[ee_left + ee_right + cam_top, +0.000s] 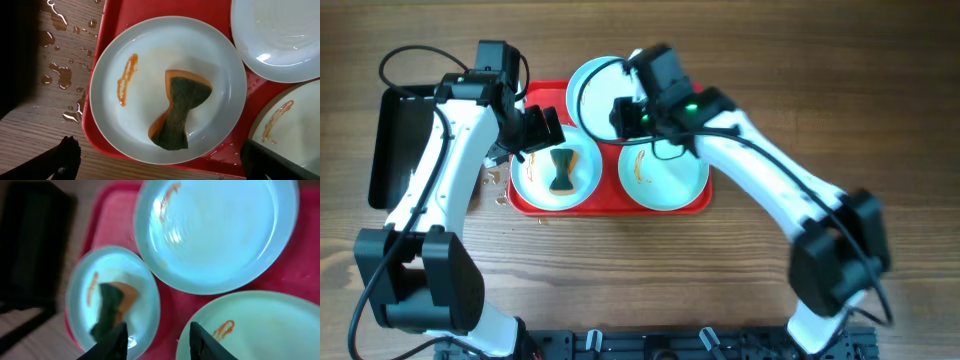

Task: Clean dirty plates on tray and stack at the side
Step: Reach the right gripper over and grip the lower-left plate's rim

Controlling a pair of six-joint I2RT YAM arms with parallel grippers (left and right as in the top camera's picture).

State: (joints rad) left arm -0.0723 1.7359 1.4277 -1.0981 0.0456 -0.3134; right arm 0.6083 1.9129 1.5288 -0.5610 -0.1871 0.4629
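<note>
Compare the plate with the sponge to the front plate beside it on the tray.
The left plate holds a green-and-orange sponge; the right plate holds nothing. The left plate sits at the left end of the red tray, the right plate at the right end. Both are round, pale and carry a thin orange smear.

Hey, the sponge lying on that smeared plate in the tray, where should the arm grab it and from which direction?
Take the sponge at its pinched middle, coming straight down from above. It lies on the plate, green side up, and narrows to a waist there, so the open left claw could likely close across it clear of the plate's rim.
</note>
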